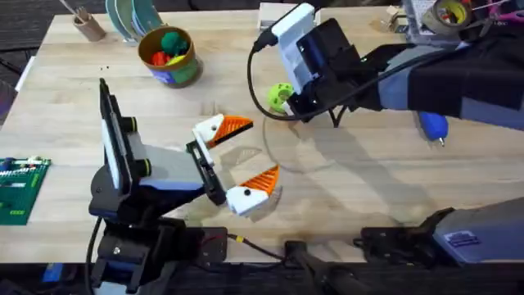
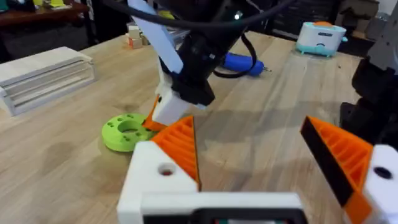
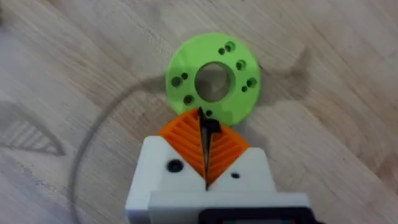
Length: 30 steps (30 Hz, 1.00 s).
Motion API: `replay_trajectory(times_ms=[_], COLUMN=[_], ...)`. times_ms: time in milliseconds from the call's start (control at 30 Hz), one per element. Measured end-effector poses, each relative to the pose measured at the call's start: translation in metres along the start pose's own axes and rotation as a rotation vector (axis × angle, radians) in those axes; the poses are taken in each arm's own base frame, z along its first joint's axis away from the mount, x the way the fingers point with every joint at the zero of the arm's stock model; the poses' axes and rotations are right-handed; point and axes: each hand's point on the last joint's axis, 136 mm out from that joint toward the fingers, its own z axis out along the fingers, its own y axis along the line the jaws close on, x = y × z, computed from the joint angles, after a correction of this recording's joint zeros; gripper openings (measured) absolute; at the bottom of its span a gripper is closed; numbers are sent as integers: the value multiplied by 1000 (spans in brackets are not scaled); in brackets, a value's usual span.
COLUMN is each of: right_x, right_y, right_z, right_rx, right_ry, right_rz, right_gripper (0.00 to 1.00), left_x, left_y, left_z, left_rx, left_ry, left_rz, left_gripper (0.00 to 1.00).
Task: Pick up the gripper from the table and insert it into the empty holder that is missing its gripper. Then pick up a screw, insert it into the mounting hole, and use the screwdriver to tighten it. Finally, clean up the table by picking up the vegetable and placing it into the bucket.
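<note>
Item: right gripper (image 3: 204, 124), white mounts with orange ribbed pads, pressed together on a thin dark piece (image 3: 206, 134) that pokes out at the tips; probably the screw, though too slim to tell for sure. Position: reached across the table, tips low over the near rim of a lime-green disc (image 3: 186, 62) that has a large central bore and several small holes around it. Item: left gripper (image 1: 246, 154), jaws spread wide, holding nothing, both orange tips fitted, hovering near the disc on the operator's side. Item: the screwdriver (image 1: 432, 124), blue, lying on the table on the near side of the right forearm, untouched and well apart from the disc. Item: the bucket (image 1: 190, 67), far left of the table, with a green-topped toy (image 1: 173, 39) inside, judged to be the vegetable. Step in hand, as judged: seating the screw in a mounting hole. Handling note: centre the dark tip over one small hole, not the bore; keep it upright; lower slowly until it stands by itself; only then part the pads, drawing straight up so the screw is not tipped. Markings: the bucket's blue-green label and a bluish sticker (image 1: 463, 239) on the right arm's base carry nothing readable; a green circuit board (image 1: 16, 190) at the left edge likewise.
</note>
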Motion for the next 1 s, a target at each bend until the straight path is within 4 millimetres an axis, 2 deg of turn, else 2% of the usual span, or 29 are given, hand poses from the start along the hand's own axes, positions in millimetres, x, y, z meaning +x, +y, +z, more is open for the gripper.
replay_trajectory(times_ms=[267,467,1000], right_x=[-12,-8,10], right_y=[-2,-1,1], right_z=[-9,-20,-26], right_rx=[5,-2,-23], right_ry=[-32,12,104], right_rz=[-2,-39,-172], right_gripper=[9,9,9], left_x=[0,0,0], left_y=[0,0,0], left_z=[0,0,0], left_rx=[0,0,0], left_ry=[0,0,0], left_rz=[0,0,-1], left_gripper=[993,993,993])
